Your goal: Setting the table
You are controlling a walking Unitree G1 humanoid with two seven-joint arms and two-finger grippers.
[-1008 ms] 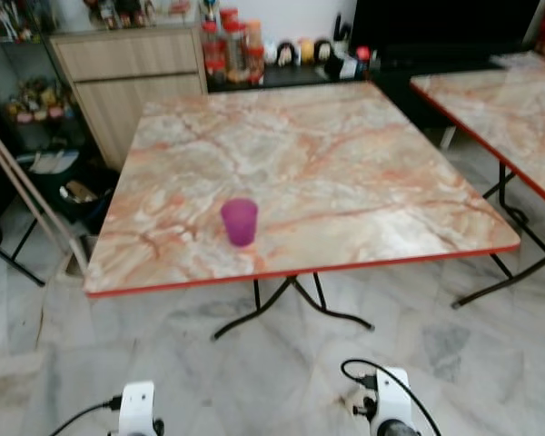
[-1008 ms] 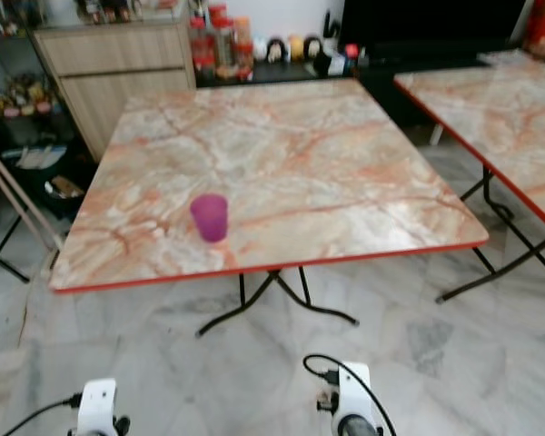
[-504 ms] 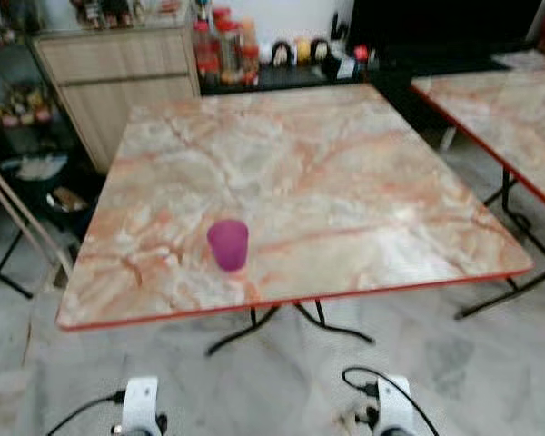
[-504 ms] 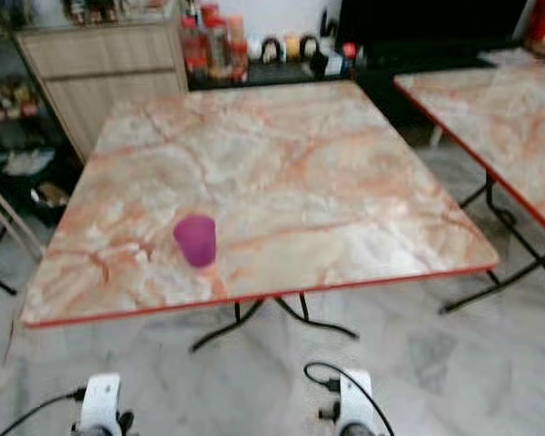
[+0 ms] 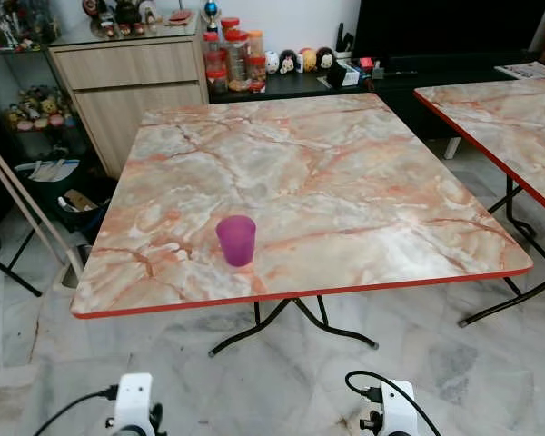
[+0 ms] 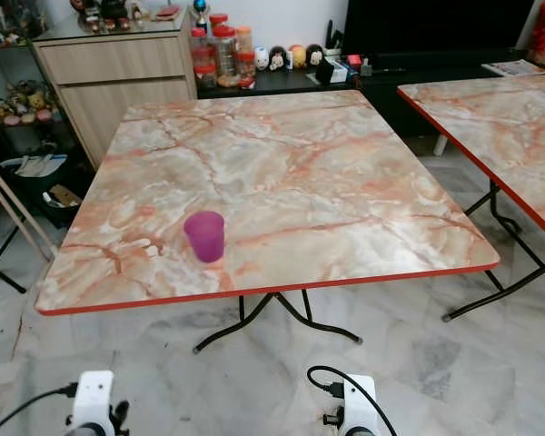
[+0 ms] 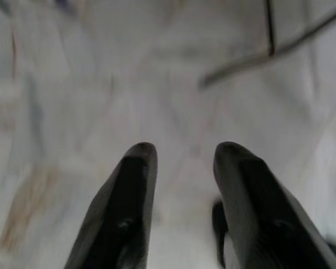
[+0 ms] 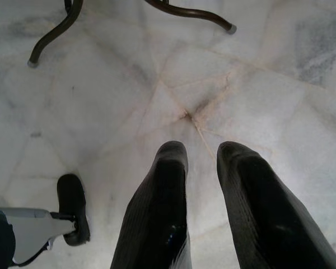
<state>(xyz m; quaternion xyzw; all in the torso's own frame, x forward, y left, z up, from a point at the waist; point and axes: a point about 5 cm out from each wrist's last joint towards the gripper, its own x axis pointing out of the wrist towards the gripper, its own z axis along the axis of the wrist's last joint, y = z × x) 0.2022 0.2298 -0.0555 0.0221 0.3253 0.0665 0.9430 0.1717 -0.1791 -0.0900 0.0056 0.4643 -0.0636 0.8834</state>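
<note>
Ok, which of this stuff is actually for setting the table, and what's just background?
For the job:
- purple cup, upright near the front edge
- marble table it stands on

Just lying about:
- jars and small figurines on the low shelf behind
- wooden cabinet
- second marble table to the right

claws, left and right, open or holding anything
left claw: open, holding nothing, pointed at the floor
right claw: open, holding nothing, over the floor

Only a purple cup [image 5: 236,240] stands nr front-left of tabletop [image 5: 345,182]; rest is free.
</note>
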